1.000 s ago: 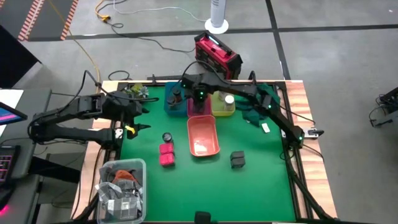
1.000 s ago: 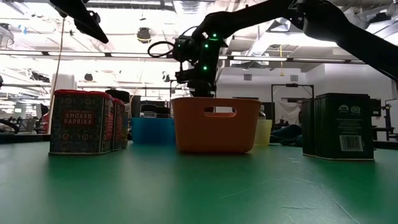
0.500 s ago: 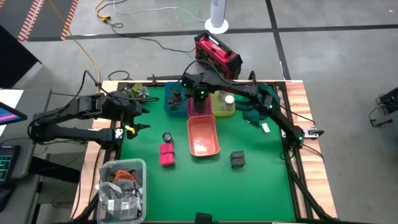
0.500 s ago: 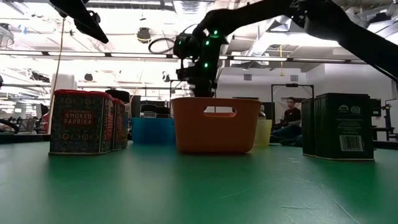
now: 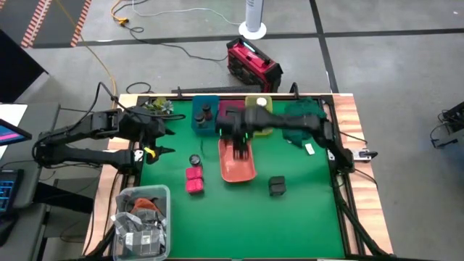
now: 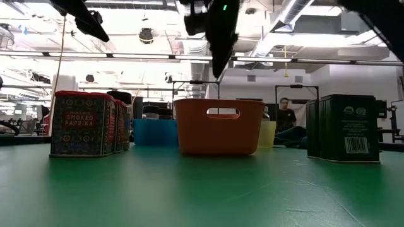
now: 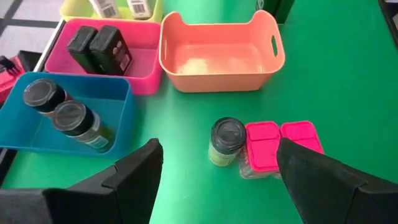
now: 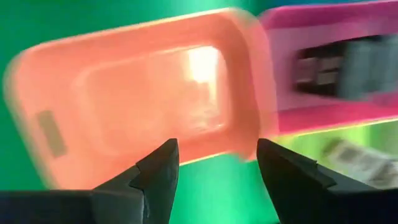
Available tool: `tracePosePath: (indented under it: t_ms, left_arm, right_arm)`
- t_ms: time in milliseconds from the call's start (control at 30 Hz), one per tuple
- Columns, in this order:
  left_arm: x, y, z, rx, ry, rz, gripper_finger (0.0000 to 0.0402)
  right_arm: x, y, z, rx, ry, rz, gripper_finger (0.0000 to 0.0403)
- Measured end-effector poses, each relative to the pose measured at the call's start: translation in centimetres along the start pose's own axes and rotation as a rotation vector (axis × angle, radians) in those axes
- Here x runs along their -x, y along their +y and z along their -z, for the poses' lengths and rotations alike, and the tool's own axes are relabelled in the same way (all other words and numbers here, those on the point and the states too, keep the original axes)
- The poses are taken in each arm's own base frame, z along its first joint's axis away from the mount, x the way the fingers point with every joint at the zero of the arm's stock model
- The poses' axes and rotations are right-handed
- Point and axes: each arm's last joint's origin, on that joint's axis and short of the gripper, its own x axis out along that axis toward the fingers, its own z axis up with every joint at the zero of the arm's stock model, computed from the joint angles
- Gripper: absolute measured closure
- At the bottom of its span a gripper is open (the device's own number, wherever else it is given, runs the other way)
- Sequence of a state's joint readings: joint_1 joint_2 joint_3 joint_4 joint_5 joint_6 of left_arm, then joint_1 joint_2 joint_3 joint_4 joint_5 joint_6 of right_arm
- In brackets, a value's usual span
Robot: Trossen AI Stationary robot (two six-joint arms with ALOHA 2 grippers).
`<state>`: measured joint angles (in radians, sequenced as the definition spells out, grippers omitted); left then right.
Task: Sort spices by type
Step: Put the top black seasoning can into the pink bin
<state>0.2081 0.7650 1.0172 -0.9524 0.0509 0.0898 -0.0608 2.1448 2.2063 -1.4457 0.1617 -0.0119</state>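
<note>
- your right gripper [image 8: 214,171] hangs above the salmon bin [image 5: 237,161] with its fingers spread apart and nothing between them; in the high view it shows blurred over that bin [image 5: 241,145].
- straight under it the salmon bin's floor [image 8: 149,93] is bare.
- just beyond that bin from the gripper, the pink bin [image 7: 140,62] holds two dark grey boxy packs [image 7: 99,48] lying side by side.
- next to the pink bin, the yellow bin [image 7: 155,9] holds white-capped bottles [image 7: 140,6], only partly in view.
- on the pink bin's other side, the blue bin [image 7: 118,106] holds two dark round jars [image 7: 59,109].
- off to the gripper's side, towards your left arm, a lone dark-lidded jar [image 7: 227,142] stands on the green cloth [image 5: 304,217], touching or just beside two magenta blocks [image 7: 283,146] set side by side.
- on the gripper's other side, two dark grey boxy packs stand together on the cloth, well apart from the bins.
- your left gripper [image 7: 217,186] waits well away, raised by the table's left edge [image 5: 156,134], fingers wide apart and empty, facing the lone jar and the magenta blocks.
</note>
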Motion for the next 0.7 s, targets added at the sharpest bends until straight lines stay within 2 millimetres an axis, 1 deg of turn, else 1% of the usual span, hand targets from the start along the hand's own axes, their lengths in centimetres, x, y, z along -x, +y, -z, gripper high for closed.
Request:
tracePosePath:
  t_ms: [133, 200, 300, 400, 500, 567, 700]
  left_arm:
    - [0.0, 0.0, 0.0, -0.003, 0.001, 0.004, 0.0100]
    - [0.0, 0.0, 0.0, -0.004, 0.001, 0.006, 0.0100]
    - [0.0, 0.0, 0.0, -0.012, 0.001, 0.007, 0.0100]
    - [0.0, 0.0, 0.0, -0.024, 0.000, 0.007, 0.0100]
    - [0.0, 0.0, 0.0, -0.038, 0.000, 0.007, 0.0100]
    - [0.0, 0.0, 0.0, -0.047, 0.000, 0.007, 0.0100]
    - [0.0, 0.0, 0.0, -0.065, 0.001, 0.007, 0.0100]
  right_arm:
    - [1.4, 6.2, 1.9, 0.039, -0.007, 0.026, 0.0153]
    - [2.0, 8.5, 3.2, 0.031, -0.003, 0.031, 0.0153]
    - [1.6, 10.9, 5.2, -0.013, 0.042, 0.044, 0.0153]
    - [0.0, 12.0, 7.0, -0.060, 0.109, 0.072, 0.0153]
    - [-1.7, 12.2, 8.3, -0.082, 0.138, 0.087, 0.0153]
    - [-2.7, 12.3, 8.8, -0.089, 0.148, 0.087, 0.0153]
    - [-3.6, 12.3, 9.5, -0.109, 0.158, 0.068, 0.0153]
